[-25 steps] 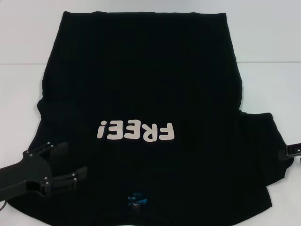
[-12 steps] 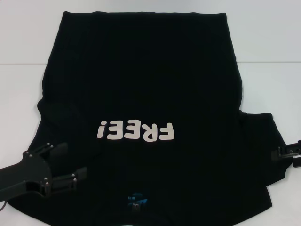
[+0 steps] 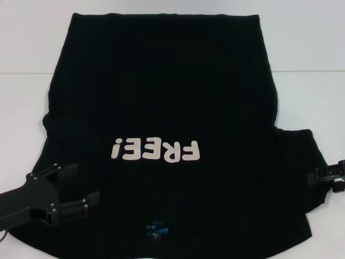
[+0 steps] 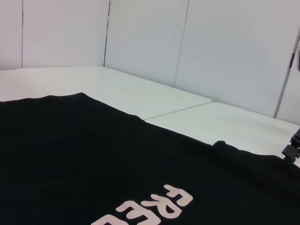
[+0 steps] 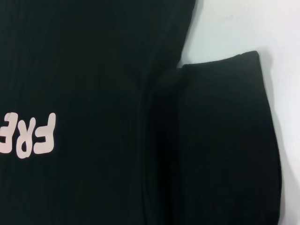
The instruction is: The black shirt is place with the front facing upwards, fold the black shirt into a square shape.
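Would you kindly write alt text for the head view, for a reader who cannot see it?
A large black cotton T-shirt with pale "FREE!" lettering lies front up on a white table, collar nearest the robot. The black left gripper hovers open over the shirt's near left shoulder; the right gripper sits at the right sleeve's edge.

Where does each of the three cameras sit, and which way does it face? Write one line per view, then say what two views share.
Head view: above, facing forward and down at the black shirt on the white table; left gripper and right gripper show.
Left wrist view: low, looking across the shirt toward the wall panels.
Right wrist view: above the sleeve, looking down.
Shared: FREE! lettering.
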